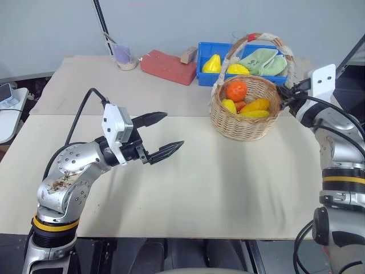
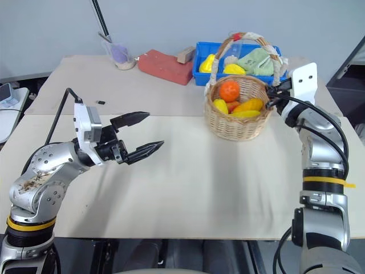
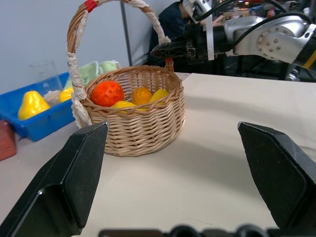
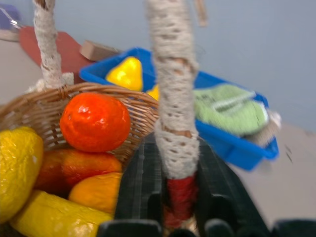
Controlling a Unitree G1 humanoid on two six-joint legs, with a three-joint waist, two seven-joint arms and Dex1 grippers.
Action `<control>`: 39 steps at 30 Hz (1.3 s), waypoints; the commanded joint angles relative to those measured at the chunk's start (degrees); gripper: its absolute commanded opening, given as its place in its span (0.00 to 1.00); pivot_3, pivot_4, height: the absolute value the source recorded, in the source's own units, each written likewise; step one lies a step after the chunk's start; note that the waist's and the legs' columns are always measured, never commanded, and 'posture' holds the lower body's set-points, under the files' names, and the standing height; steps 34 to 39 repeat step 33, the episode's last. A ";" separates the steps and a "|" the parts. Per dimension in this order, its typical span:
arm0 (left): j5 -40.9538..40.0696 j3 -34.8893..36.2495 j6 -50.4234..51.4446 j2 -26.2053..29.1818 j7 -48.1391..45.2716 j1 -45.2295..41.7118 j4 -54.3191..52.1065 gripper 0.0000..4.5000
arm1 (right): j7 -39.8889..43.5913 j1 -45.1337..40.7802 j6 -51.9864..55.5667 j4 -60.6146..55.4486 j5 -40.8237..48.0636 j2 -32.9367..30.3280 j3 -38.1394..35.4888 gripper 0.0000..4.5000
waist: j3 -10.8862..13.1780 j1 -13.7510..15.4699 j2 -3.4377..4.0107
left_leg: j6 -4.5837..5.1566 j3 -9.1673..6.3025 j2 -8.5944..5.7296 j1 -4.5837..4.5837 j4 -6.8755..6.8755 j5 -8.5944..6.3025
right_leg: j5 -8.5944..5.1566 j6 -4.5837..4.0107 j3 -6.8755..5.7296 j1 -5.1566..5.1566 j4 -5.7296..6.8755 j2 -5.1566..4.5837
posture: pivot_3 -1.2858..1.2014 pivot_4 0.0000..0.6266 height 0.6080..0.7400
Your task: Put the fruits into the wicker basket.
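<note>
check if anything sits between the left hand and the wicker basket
Nothing visible does. The open left hand hangs over bare table, and the wicker basket stands beyond it with the tangerine and lemon already inside.

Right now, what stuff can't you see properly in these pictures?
- The fruits low in the wicker basket: the tangerine and the woven wall cover them in the head views.
- The right gripper: in its wrist view the taped handle stands between its fingers, hiding whether they pinch it.
- The cup at the table's back: contents too small to tell.
- A person in the left wrist view: mostly behind the right arm.
</note>
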 commanded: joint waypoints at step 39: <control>12.10 25.52 -0.35 17.27 -3.81 30.23 6.81 1.00 | 34.14 24.99 7.21 -23.20 9.25 -24.98 -1.35 0.95 | 0.02 0.55 0.02 | 0.06 0.07 0.08 0.09 -0.03 -0.05 | -0.06 -0.05 0.01 0.09 -0.14 -0.01 | 0.52 0.24 0.78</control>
